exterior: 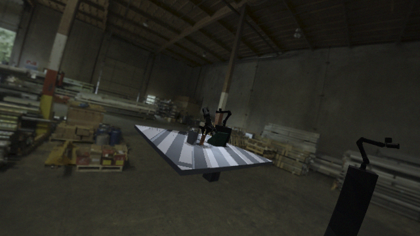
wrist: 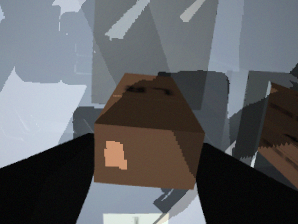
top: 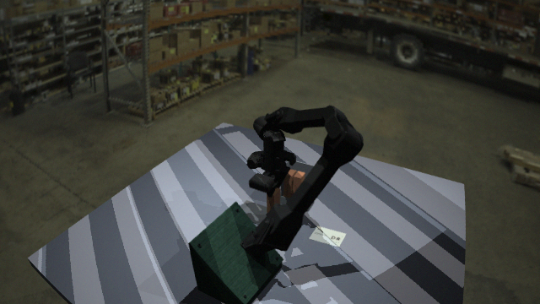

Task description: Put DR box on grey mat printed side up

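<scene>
My gripper [top: 273, 191] [exterior: 203, 133] [wrist: 147, 148] is shut on an orange-brown box [top: 272, 202] [exterior: 202, 140] [wrist: 145, 115], held upright with its end toward the wrist camera. Dark print shows on its far side face in the wrist view, too foreshortened to read. Whether its lower end touches anything is hard to tell. The grey mat [wrist: 155, 40] lies beyond the box in the wrist view. The other boxes [top: 294, 181] [wrist: 286, 120] stand in the bin [exterior: 192, 136] [wrist: 256, 112], right of the gripper in the wrist view.
A pale card [top: 328, 236] [wrist: 112, 219] printed DR lies on the striped, shadowed table [top: 401, 203]. A green wedge-shaped block [top: 229, 249] [exterior: 218, 139] is beside the arm's base. The forearm hides part of the area around the held box in the top view.
</scene>
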Controlling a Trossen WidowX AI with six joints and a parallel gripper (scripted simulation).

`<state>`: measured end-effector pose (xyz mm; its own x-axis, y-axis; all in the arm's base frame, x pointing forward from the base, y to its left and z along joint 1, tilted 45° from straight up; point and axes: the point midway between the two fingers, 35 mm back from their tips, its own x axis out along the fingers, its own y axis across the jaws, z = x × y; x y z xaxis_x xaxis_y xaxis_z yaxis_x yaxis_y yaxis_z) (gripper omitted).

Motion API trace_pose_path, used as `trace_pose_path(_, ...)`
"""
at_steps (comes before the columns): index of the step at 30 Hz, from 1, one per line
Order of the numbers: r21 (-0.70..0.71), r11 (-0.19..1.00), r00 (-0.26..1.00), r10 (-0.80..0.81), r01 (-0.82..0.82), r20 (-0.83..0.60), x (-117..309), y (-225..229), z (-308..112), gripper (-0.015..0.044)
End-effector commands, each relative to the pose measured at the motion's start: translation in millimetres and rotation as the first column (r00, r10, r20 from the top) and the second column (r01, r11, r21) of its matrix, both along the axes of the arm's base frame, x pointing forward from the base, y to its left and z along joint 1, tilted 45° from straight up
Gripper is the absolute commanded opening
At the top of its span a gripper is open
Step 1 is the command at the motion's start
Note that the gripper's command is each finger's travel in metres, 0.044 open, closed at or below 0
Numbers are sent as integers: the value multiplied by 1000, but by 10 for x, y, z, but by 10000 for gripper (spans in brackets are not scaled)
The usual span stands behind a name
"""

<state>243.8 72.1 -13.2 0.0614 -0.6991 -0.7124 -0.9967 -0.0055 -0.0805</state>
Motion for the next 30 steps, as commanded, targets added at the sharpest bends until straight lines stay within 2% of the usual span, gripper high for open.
trace_pose_path(1,-7,1000,999,29,-29,34,-58,-3,-4,158)
trace_pose_path(8,-14,997,993,82,-81,86,-169,2,-11,158)
trace_pose_path(30,-12,996,993,83,-83,86,-161,238,220,158)
